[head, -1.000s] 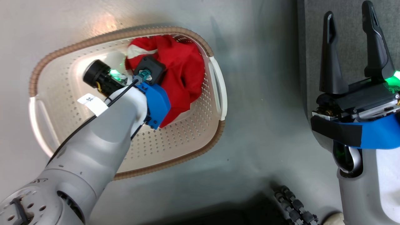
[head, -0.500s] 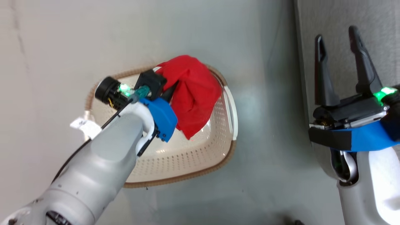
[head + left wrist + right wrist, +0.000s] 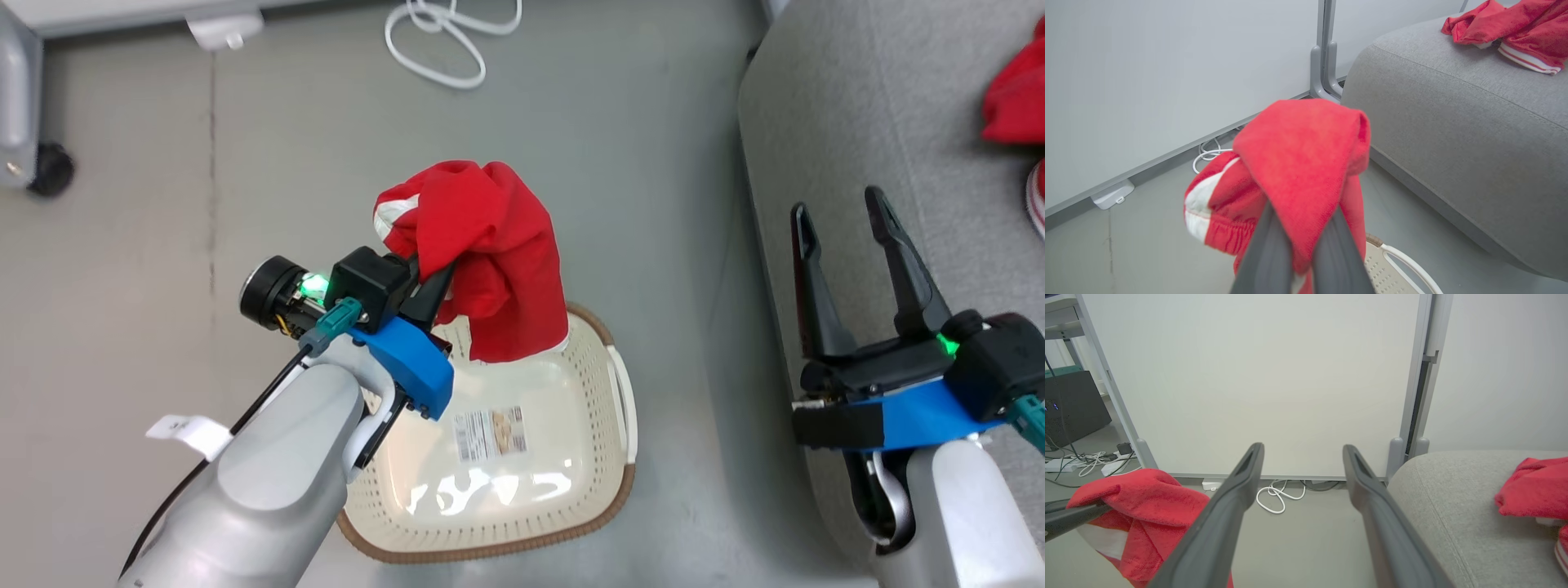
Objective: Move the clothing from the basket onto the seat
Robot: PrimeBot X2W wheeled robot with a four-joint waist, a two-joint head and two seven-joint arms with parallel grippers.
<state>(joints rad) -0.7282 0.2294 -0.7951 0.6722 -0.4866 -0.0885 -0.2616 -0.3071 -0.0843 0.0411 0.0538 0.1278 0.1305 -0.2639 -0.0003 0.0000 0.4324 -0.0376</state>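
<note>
My left gripper [image 3: 431, 282] is shut on a bright red piece of clothing [image 3: 490, 245] with white trim, held in the air above the far end of the basket [image 3: 622, 490]. In the left wrist view the fabric [image 3: 1298, 171] drapes over both fingers [image 3: 1265, 257]. The basket's floor shows a barcode label [image 3: 490, 433] and no fabric. A second red garment [image 3: 1016, 98] lies on the grey seat [image 3: 857, 122] at the right. My right gripper [image 3: 837, 206] is open and holds nothing, hovering at the seat's front edge.
A coiled white cable [image 3: 441, 41] lies on the grey floor by the wall panel. A caster wheel [image 3: 49, 167] stands at the far left. In the right wrist view, a grey panel post [image 3: 1396, 457] rises beside the seat [image 3: 1453, 498], and cables and a power strip [image 3: 1069, 461] lie at the left.
My left gripper has lifted the red garment out of the basket, leaving the floor and label bare. The head camera has shifted, bringing the cable and second garment into view.
</note>
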